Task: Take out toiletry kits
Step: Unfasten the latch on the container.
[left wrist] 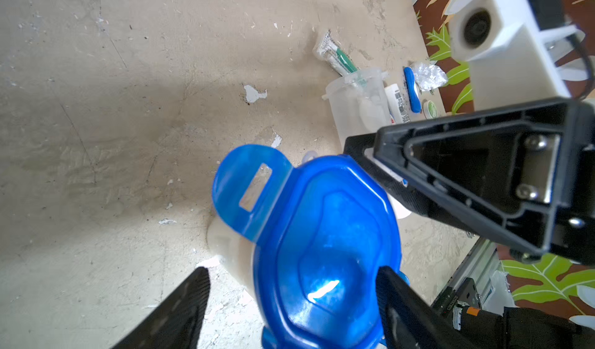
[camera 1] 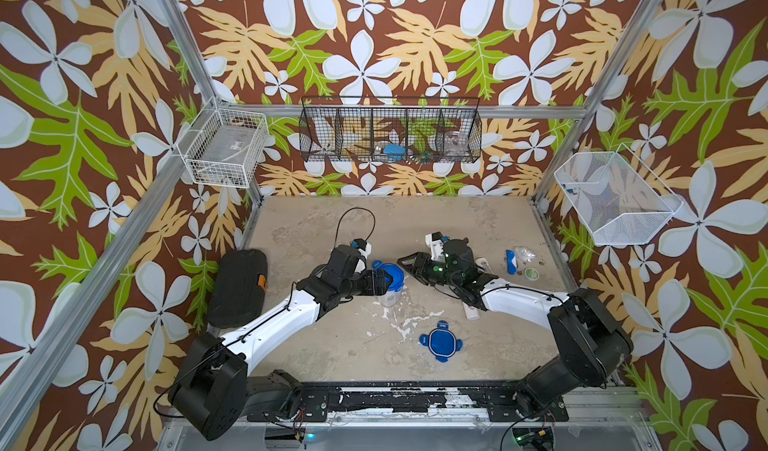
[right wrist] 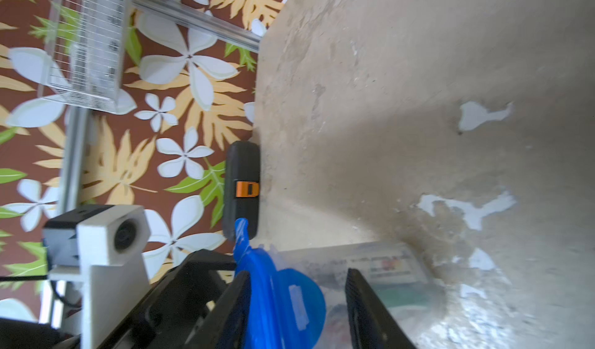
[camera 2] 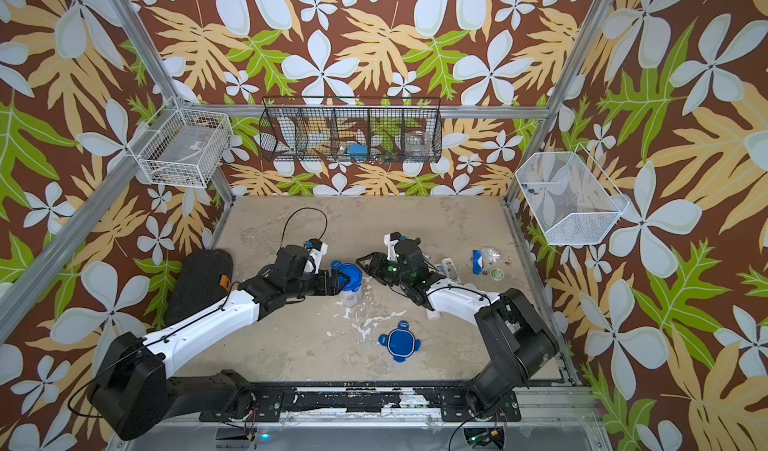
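Table (left wrist: pixel 96 106): matt, rough beige coating, chipped to white in patches.
Lid (left wrist: pixel 322 234): smooth, glossy, translucent blue plastic.
Jar (left wrist: pixel 357 106): smooth, cloudy clear plastic.
Wrapper (left wrist: pixel 428 74): shiny, crinkled clear film.
Tube (left wrist: pixel 397 104): smooth white plastic with a printed label.
Tin (left wrist: pixel 431 109): green printed top; cannot tell whether it is metal.
Black basket (camera 1: pixel 320 145): thin dark wire mesh.
White basket (camera 1: pixel 216 174): white-coated wire grid.
Frame (camera 1: pixel 519 112): bare metal with a dull sheen.
Case (camera 1: pixel 239 286): matt black, finely ridged, with an orange plastic latch.
Walls (camera 1: pixel 374 33): matt printed floral sheet.
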You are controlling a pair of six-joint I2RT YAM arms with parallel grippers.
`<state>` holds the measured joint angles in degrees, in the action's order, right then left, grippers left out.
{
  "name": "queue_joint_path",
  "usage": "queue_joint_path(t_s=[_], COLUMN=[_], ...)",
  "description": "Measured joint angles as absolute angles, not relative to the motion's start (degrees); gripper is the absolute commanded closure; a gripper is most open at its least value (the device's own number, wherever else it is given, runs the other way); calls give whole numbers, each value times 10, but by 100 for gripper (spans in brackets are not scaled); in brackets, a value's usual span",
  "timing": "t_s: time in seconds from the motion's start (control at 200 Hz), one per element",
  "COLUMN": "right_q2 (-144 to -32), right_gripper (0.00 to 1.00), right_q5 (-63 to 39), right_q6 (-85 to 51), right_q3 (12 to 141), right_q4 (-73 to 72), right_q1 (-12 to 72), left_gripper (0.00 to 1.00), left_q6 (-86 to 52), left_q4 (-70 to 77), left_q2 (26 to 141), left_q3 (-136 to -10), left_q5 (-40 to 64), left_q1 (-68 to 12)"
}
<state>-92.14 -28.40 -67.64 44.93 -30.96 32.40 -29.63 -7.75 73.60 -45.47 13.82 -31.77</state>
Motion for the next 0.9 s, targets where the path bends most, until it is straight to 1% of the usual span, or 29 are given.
queue_joint_path(t_s=[0.105, 0.275, 0.43, 0.535, 0.631, 0.746, 0.821, 0.901], right_q2=[-943, -965, -974, -985, -991, -991, -988, -988], right_gripper=[50, 52, 60, 70, 76, 78, 83, 85], right_q5=[-299, -306, -295, -291, -295, -288, -289, -285], right_q6=[-725, -781, -812, -836, -854, -860, -852, -852], right_q3=[435, 413, 394, 387, 386, 390, 392, 396], right_q4=[-382, -455, -502, -531, -545, -547, -542, -536], right_q1=[325, 333, 342, 341, 340, 335, 330, 325], left_gripper=[20, 21, 24, 25, 27, 29, 30, 32], left_q6=[-295, -293, -288, -284, -280, -272, -267, -266], left_q4=[-69, -49, -43, -43, -42, -43, -40, -38], left_q2=[736, 736, 738, 743, 747, 751, 755, 757], left_q3=[-446, -434, -433, -437, -442, -445, -446, -444], left_q5=[142, 144, 145, 147, 147, 145, 144, 144], left_q1=[-318, -318, -318, -318, -318, -318, -318, -318])
